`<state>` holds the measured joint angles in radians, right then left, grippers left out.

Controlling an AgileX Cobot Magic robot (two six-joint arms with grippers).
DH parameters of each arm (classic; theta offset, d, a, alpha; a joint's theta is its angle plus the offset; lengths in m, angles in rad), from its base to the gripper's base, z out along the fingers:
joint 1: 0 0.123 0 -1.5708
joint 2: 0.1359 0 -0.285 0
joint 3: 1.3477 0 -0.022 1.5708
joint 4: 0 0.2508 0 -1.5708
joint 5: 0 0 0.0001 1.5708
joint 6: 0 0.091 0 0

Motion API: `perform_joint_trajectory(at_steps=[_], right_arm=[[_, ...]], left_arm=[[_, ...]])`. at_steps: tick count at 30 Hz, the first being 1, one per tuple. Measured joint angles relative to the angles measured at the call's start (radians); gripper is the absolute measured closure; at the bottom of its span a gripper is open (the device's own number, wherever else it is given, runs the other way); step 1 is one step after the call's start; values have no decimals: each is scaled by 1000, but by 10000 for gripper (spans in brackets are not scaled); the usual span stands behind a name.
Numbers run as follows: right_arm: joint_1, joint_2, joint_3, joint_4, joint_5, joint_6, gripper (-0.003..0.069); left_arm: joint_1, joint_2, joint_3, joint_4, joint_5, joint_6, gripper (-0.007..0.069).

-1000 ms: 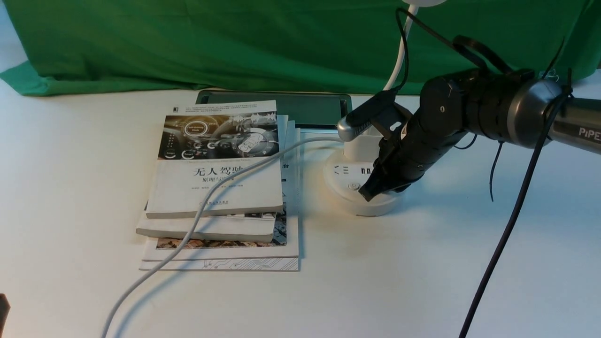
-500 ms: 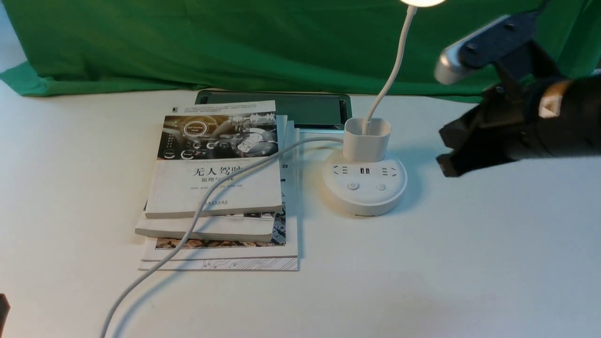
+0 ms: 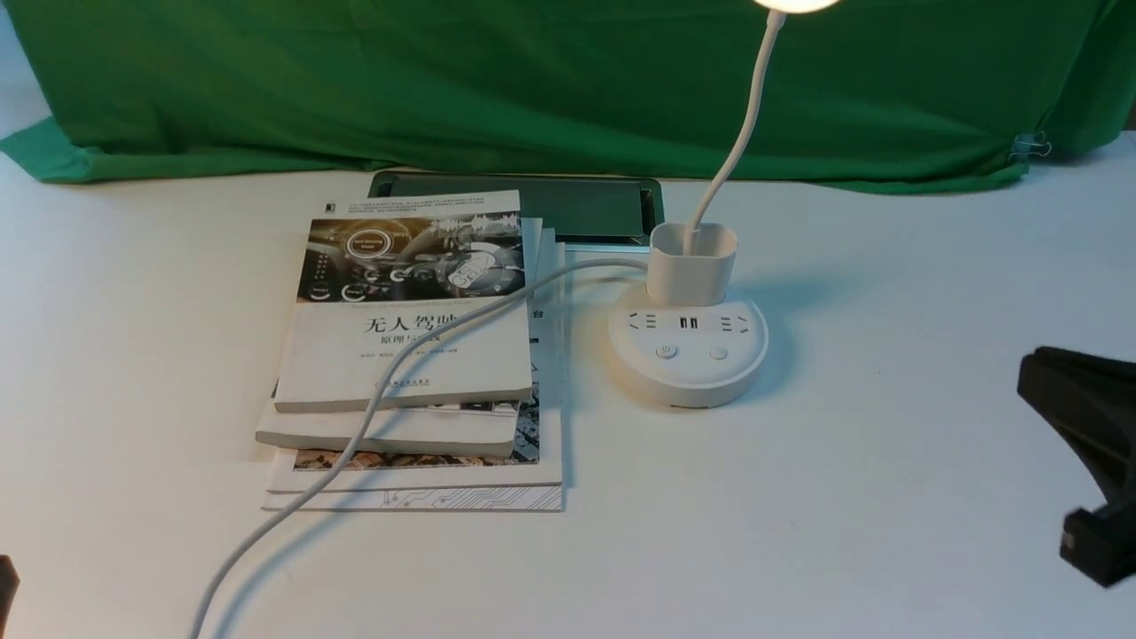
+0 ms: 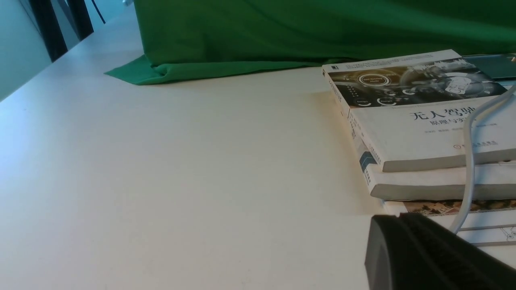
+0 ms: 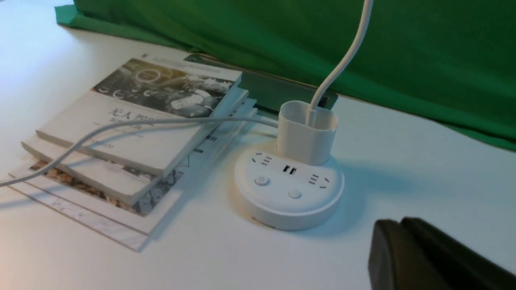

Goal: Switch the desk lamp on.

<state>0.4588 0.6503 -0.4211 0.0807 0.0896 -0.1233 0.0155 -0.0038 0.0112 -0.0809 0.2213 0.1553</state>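
The white desk lamp stands mid-table: round base (image 3: 688, 359) with sockets, USB ports and two buttons (image 3: 666, 352), squarish cup (image 3: 692, 262), thin gooseneck (image 3: 741, 133). Its head (image 3: 799, 3) glows bright at the top edge. Its white cord (image 3: 373, 404) runs over the books. The right wrist view shows the base (image 5: 288, 201) and the cup (image 5: 306, 133). My right gripper (image 3: 1029, 373) is shut and empty, raised at the right edge, well clear of the base; it also shows in the right wrist view (image 5: 387, 225). My left gripper (image 4: 397, 217) is shut and empty near the books' corner.
A stack of books (image 3: 408, 355) lies left of the lamp, also in the left wrist view (image 4: 423, 137). A dark tablet (image 3: 568, 204) lies behind them. A green cloth (image 3: 444, 80) covers the back. The table (image 3: 799, 515) is white.
My right gripper has drawn back from the lamp's base, rightward and toward the near edge. The lamp head was unlit earlier and now glows.
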Motion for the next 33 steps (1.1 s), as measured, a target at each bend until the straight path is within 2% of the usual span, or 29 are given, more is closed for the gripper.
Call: perform_joint_trajectory(at_steps=[12, 15, 18, 19, 21, 25, 29, 33], right_arm=[[-7, -361, 278, 0, -242, -97, 564], [-95, -461, 344, -20, -229, -76, 557], [-213, -519, 390, -71, -223, 5, 550], [-213, -523, 394, -74, -223, 11, 550], [-320, -558, 423, -101, -209, 82, 547], [-441, -603, 429, -135, -84, 146, 536], [-499, -641, 432, -156, -4, 158, 527], [-496, -646, 432, -161, 60, 190, 516]], left_arm=[[0, 0, 0, 0, 0, 0, 603], [0, 0, 0, 0, 0, 0, 603], [0, 0, 0, 0, 0, 0, 603], [0, 0, 0, 0, 0, 0, 603], [0, 0, 0, 0, 0, 0, 603], [0, 0, 0, 0, -1, 0, 603], [0, 0, 0, 0, -1, 0, 603], [0, 0, 0, 0, 0, 0, 603]])
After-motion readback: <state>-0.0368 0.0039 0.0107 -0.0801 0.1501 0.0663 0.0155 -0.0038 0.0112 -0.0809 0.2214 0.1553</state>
